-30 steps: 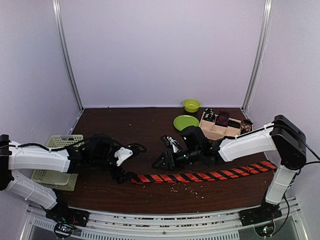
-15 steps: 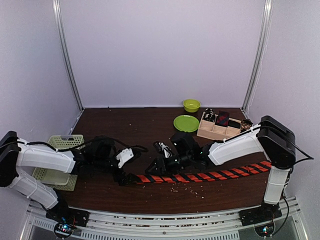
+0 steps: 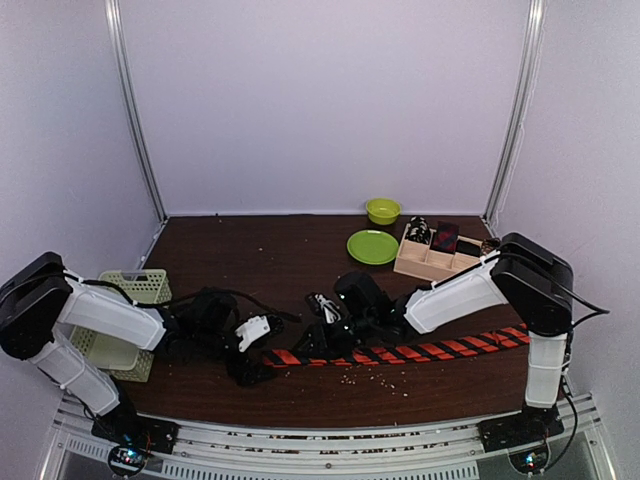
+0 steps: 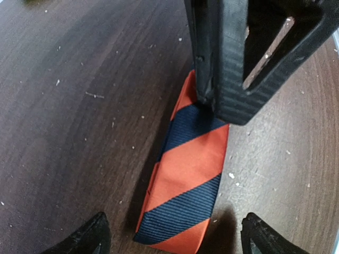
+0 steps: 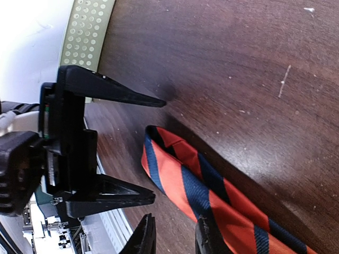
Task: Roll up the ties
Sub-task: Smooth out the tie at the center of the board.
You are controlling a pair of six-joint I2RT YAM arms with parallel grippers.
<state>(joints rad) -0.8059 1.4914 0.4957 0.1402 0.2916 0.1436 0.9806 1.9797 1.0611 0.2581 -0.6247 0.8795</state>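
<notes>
Here, tie end inside left claw (spread)

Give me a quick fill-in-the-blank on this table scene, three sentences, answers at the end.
The left gripper straddles one end of the striped tie, jaws ___. The plate and bowl are both ___. The basket sits on the table's ___ side. Answers: open, green, left.

Overhead cam sits high up behind the near edge, looking forward and down across the whole dark brown wooden table. Both wrist cams are down low, super close, facing each other, and all three catch the folded end of the long orange-red, dark-striped fabric tie.
</notes>
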